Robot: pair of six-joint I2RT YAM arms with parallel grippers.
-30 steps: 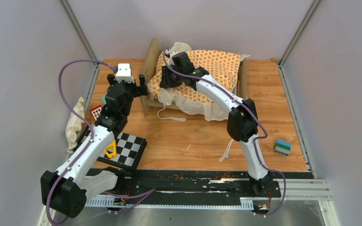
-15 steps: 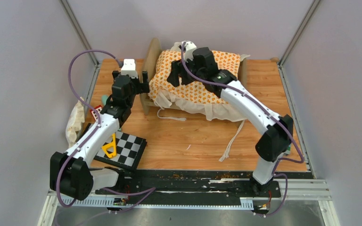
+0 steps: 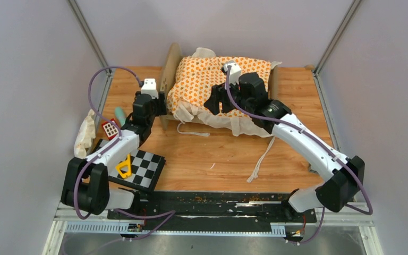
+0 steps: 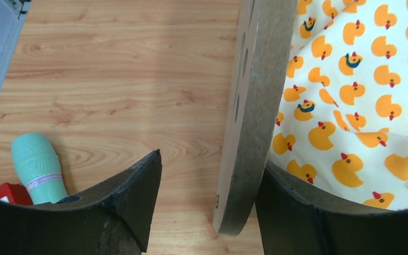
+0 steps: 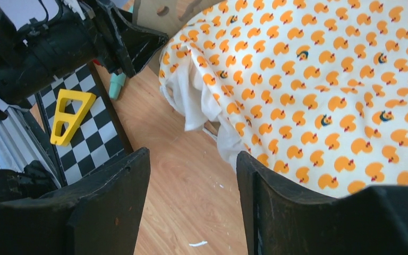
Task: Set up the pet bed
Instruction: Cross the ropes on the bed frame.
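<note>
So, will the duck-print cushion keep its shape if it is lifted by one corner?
Probably not: the duck-print cushion drapes over the side of the pet bed and its white hem sags in folds, so it looks floppy. A push would likely bunch it rather than slide it, since wrinkles already show.

The left gripper point(image 3: 160, 102) has moved right, astride the end board point(image 4: 249, 106); the right gripper point(image 3: 216, 101) has withdrawn from the cushion's point(image 3: 202, 79) upper left toward centre frame.
</note>
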